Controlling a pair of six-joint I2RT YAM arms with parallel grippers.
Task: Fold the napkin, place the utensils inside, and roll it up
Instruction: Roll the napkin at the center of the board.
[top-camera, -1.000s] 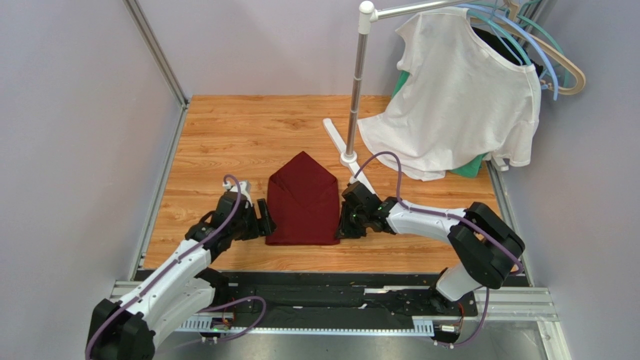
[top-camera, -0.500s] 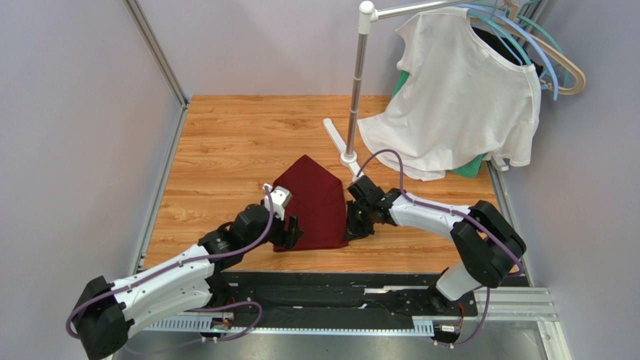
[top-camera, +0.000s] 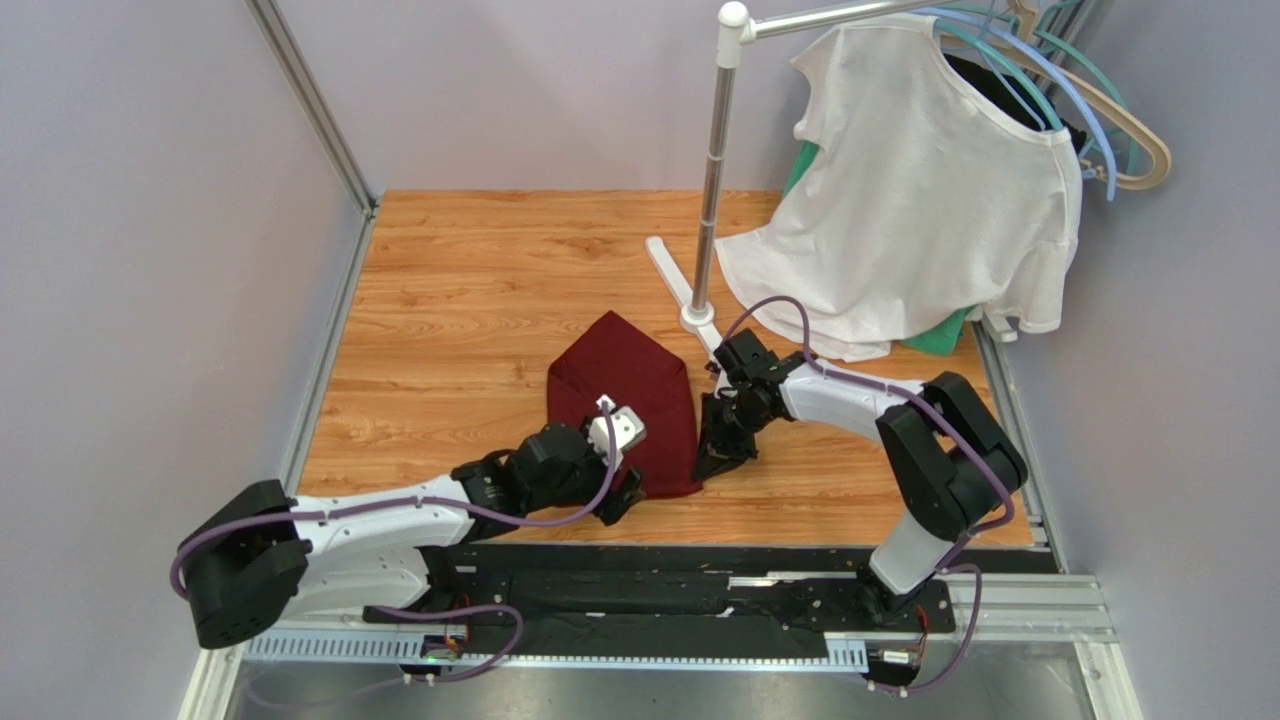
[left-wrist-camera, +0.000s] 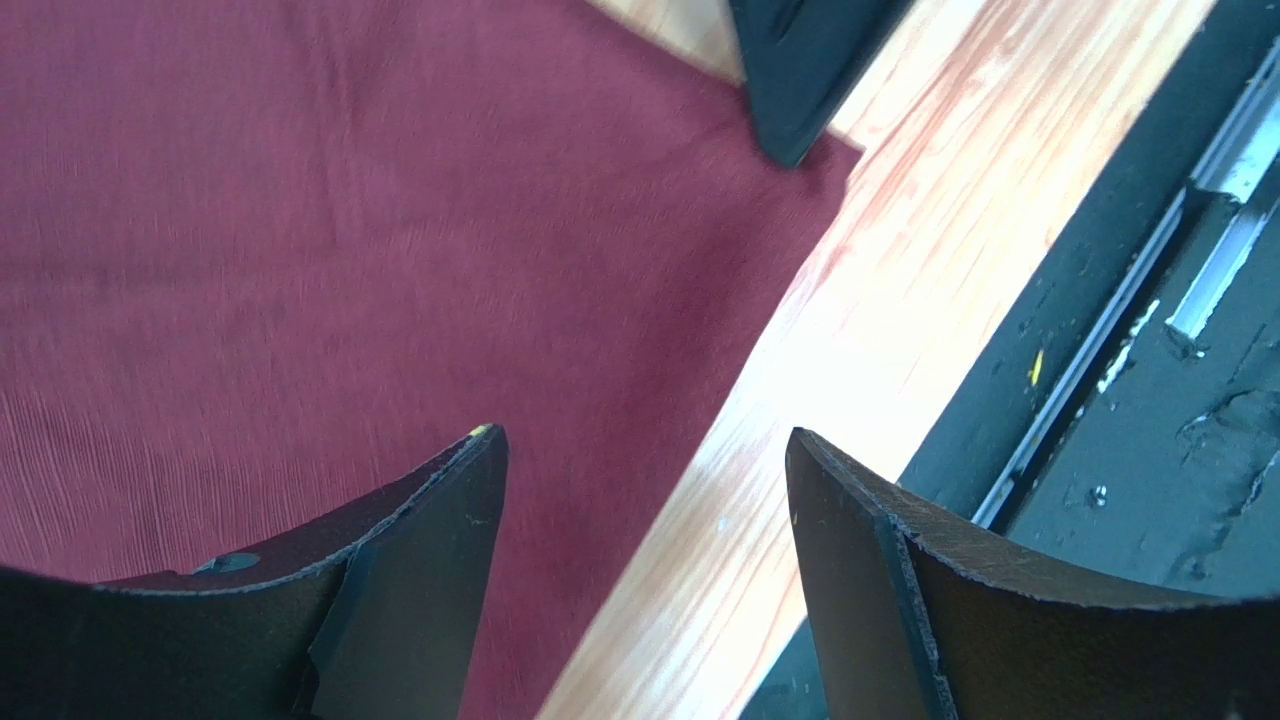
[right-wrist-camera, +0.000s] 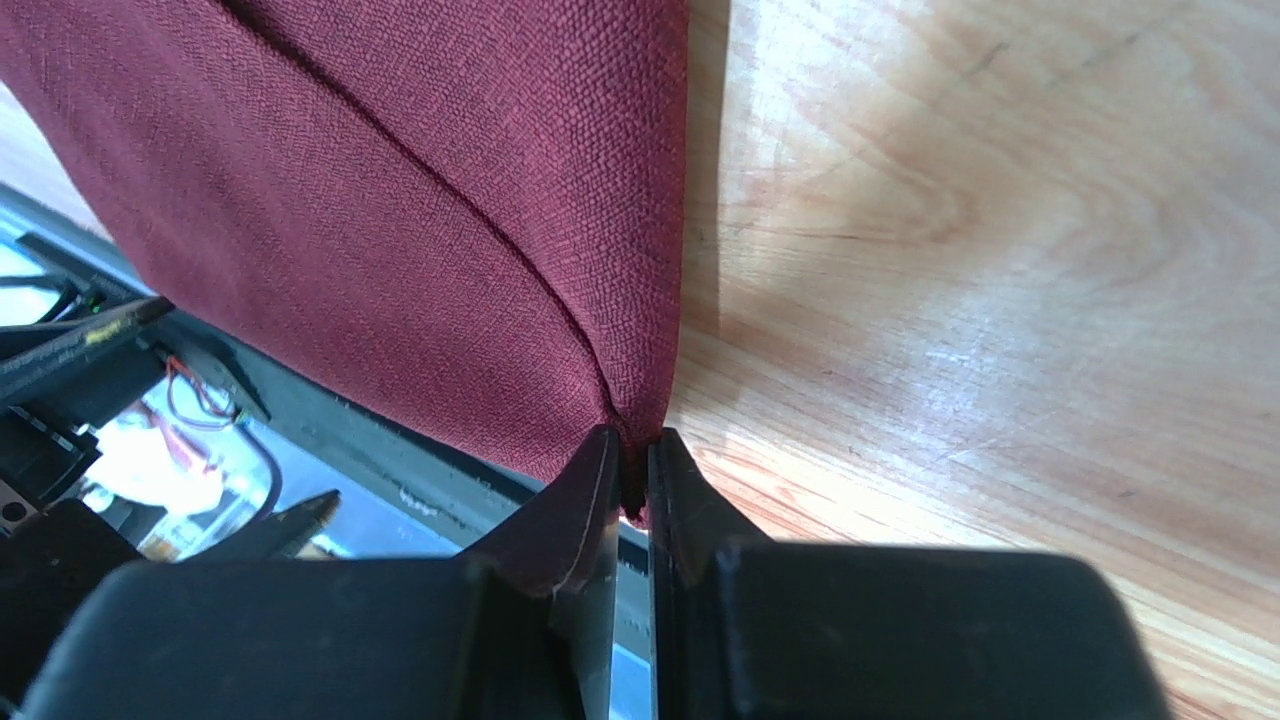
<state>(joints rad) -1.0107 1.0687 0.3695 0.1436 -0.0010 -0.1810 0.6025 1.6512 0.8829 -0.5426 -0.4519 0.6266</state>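
Napkin (top-camera: 624, 393): dark maroon cloth lying on the wooden bench (top-camera: 451, 285), about mid-width and close to the near edge. It is folded, with flaps meeting in a point on the far side. A diagonal fold line crosses its face in the right wrist view. The whole piece sits skewed, the point leaning left of the base.

Right gripper (right-wrist-camera: 633, 450): closed on the napkin. It pinches the near right corner, with cloth squeezed between the two fingertips and no gap visible. The gripper comes in from the right, low to the wood. A shadow falls on the bench just beside the cloth's right edge.

Left gripper (left-wrist-camera: 643, 450): open, fingers wide apart, nothing between them. It hangs over the napkin's near edge, one finger above cloth and the other above bare wood, near the black rail (left-wrist-camera: 1082, 375). It does not touch the cloth. A fingertip of the right gripper shows at the top of the left wrist view, at the napkin's corner.

The left arm reaches in low from the left. In the top view its wrist lies over the near left part of the napkin.

Background: a white T-shirt (top-camera: 917, 195) hangs on hangers (top-camera: 1120, 143) from a metal stand (top-camera: 718, 165) at the far right, well apart from the napkin. The stand's foot rests on the bench just beyond the right arm's wrist.
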